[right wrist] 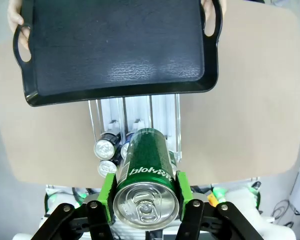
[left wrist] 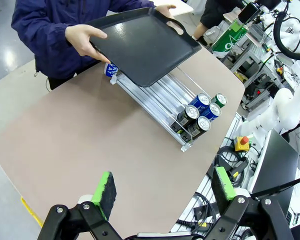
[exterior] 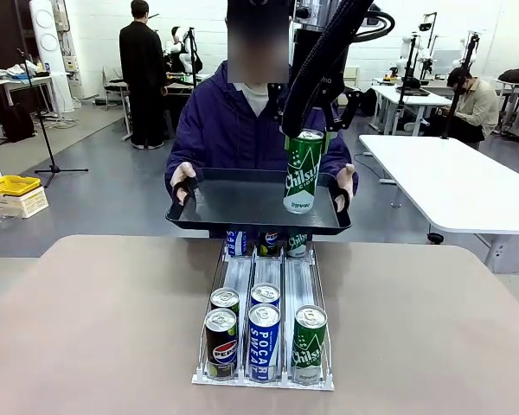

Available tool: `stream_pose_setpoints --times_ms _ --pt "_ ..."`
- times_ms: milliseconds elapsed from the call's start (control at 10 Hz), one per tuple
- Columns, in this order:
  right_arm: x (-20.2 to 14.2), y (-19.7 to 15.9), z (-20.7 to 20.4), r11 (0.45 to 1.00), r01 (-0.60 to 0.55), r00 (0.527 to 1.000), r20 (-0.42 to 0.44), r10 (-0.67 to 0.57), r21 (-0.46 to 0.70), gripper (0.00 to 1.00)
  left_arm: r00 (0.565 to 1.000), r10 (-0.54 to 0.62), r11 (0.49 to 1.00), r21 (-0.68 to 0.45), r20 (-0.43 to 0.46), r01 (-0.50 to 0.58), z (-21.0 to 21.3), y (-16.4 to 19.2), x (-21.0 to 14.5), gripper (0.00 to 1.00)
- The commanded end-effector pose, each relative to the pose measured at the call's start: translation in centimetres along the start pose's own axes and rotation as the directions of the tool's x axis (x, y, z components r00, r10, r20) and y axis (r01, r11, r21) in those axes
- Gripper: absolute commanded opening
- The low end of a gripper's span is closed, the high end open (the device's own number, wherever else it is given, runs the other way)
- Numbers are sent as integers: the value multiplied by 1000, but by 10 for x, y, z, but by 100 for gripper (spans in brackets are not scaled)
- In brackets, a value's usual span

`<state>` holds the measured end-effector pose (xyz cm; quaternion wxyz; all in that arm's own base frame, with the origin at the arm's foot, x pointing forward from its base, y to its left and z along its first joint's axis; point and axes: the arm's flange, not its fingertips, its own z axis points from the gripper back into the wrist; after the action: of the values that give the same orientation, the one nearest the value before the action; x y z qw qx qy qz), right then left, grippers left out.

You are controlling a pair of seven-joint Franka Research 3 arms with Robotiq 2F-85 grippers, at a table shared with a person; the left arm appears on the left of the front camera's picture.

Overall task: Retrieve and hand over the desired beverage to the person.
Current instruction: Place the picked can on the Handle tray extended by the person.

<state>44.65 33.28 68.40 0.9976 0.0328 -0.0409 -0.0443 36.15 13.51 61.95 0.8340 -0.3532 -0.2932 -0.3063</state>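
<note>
The beige table (exterior: pixel 95 328) carries a clear three-lane can rack (exterior: pixel 239 278) running away from the robot. At its near end stand a Pepsi can (exterior: pixel 221 341), a Pocari Sweat can (exterior: pixel 264 340) and a green Chilsung can (exterior: pixel 309 343). Two more cans (exterior: pixel 226 300) sit just behind the first two. Three further cans (exterior: pixel 269 242) wait at the far end, partly hidden under the tray.

The left gripper (left wrist: pixel 164 187) hangs high over the table's bare side, its green pads (left wrist: pixel 105 192) spread wide with nothing between them.

The right gripper (right wrist: pixel 146 192) is clamped on the upper part of the Chilsung cider can (right wrist: pixel 145 165), pull-tab end toward the wrist. In the front view this can (exterior: pixel 303 171) hangs upright in front of the black tray (exterior: pixel 242 203). In the right wrist view its lower end lies over the rack, short of the tray's near rim.

Beyond the table, the person (exterior: pixel 221 121) in a dark hooded jacket holds the tray level above the rack's far end, a hand (exterior: pixel 183 183) on each end handle.
</note>
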Motion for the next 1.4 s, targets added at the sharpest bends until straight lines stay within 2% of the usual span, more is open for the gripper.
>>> stream_pose_setpoints --times_ms 0,400,500,900,1100,1300 --pt "-5 -5 1 1000 9 1000 8 -9 -3 0 1000 -20 1000 -15 15 20 2 1 1 100" --pt "-5 -5 1 1000 9 1000 8 -9 -3 0 1000 -20 1000 -15 15 20 2 1 1 100" --pt "0 0 0 1000 0 1000 0 0 0 58 1000 -20 1000 -15 15 20 2 1 1 100" --pt "60 -1 -1 998 -64 998 8 64 -10 58 1000 -20 1000 -15 15 20 2 1 1 100" --pt "89 -1 -16 997 -72 997 -41 72 -11 58 1000 -20 1000 -15 15 20 2 1 1 100" --pt "114 -3 -34 993 -117 992 -39 116 -26 58 1000 -20 1000 -15 15 20 2 1 1 100"
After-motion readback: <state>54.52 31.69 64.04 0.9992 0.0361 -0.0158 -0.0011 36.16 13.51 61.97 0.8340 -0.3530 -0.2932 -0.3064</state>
